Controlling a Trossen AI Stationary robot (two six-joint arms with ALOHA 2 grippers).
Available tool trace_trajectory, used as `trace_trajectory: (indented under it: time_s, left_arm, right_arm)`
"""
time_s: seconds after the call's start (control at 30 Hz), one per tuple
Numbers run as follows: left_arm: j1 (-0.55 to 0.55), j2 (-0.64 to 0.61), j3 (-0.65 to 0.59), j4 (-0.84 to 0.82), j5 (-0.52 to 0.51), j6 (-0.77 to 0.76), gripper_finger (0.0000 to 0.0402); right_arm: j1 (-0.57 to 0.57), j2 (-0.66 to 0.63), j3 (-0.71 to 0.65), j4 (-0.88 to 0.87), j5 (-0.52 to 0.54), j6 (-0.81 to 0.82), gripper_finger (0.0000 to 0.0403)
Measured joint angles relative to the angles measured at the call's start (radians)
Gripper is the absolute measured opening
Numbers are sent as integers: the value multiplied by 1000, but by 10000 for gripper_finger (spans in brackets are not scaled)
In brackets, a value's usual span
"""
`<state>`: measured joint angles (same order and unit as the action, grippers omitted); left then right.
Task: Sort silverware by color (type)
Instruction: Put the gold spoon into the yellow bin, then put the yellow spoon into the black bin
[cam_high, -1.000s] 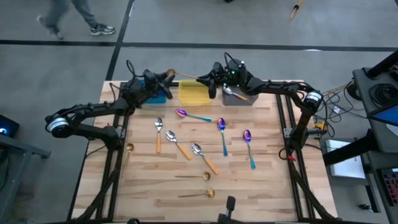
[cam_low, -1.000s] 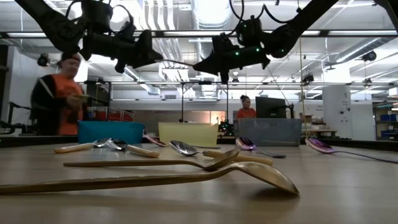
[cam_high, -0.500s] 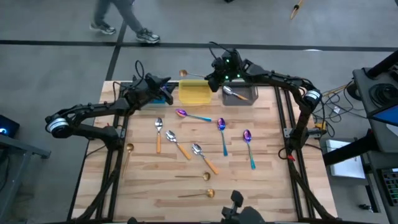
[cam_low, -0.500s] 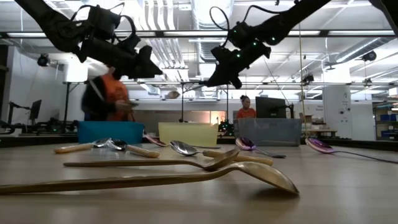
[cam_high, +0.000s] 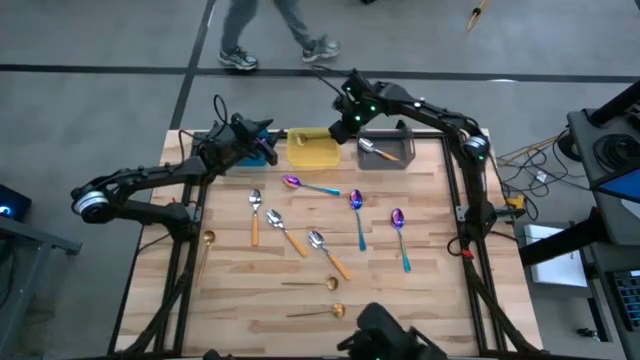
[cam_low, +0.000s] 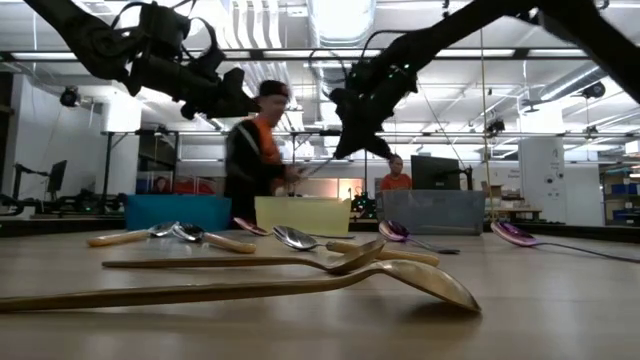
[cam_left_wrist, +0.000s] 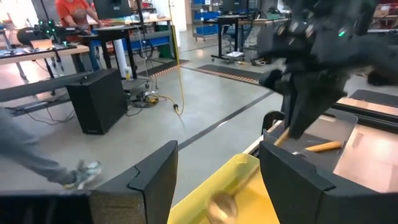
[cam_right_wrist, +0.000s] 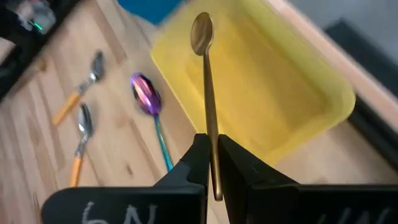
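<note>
My right gripper (cam_high: 343, 126) hangs over the far edge of the yellow bin (cam_high: 312, 152), shut on a gold spoon (cam_right_wrist: 206, 87). The spoon's bowl (cam_high: 298, 141) is above the bin. My left gripper (cam_left_wrist: 214, 177) stands open and level over the blue bin (cam_high: 257, 156), touching nothing. On the table lie three purple spoons with teal handles (cam_high: 357, 214), three silver spoons with orange handles (cam_high: 286, 232) and three gold spoons (cam_high: 312, 285). Another orange-handled spoon (cam_high: 377, 150) lies in the gray bin (cam_high: 398, 160). My right gripper pinches the gold spoon's handle (cam_right_wrist: 212, 152) between its two fingers, near the handle's free end, which sticks out a little behind them. The fingers slant down from the table's far right, and the spoon runs straight on ahead of them. It is lifted clear, its bowl (cam_right_wrist: 201, 28) over the yellow bin.
The three bins stand in a row along the table's far edge. One gold spoon (cam_high: 206, 252) lies at the left edge beside the left arm's frame. A person (cam_low: 258, 150) walks past behind the table. Bare wood shows at the near left and near right.
My left gripper has opened and let go of the gold spoon, which had spanned between both grippers. My right gripper, still shut on the handle, has tipped downward and swung the spoon so that its bowl now points down over the yellow bin.
</note>
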<state>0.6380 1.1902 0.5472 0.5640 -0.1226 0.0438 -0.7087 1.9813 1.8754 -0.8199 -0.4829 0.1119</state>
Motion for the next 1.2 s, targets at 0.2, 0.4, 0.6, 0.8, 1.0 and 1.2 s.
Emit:
trace_trajectory:
  time_s: [0.2, 0.4, 0.6, 0.8, 1.0, 1.2]
  left_arm:
    - [0, -2, 0, -6, 0, 0, 204]
    - [0, -4, 0, -6, -1, 0, 204]
    - [0, -4, 0, -6, -1, 23, 204]
    - [0, -4, 0, -5, -2, 26, 204]
    - [0, -4, 0, -5, -2, 26, 204]
    - [0, -4, 0, -7, -2, 7, 204]
  right_arm:
    - [-5, 149, 203, -170, -15, -26, 12]
    - [-6, 247, 345, -255, -15, -43, 12]
    - [-8, 298, 429, -268, -15, -8, 13]
    - [-9, 312, 440, -272, -14, 0, 38]
    - [-12, 313, 437, -272, -14, 0, 80]
    - [-35, 283, 435, -272, -14, -32, 111]
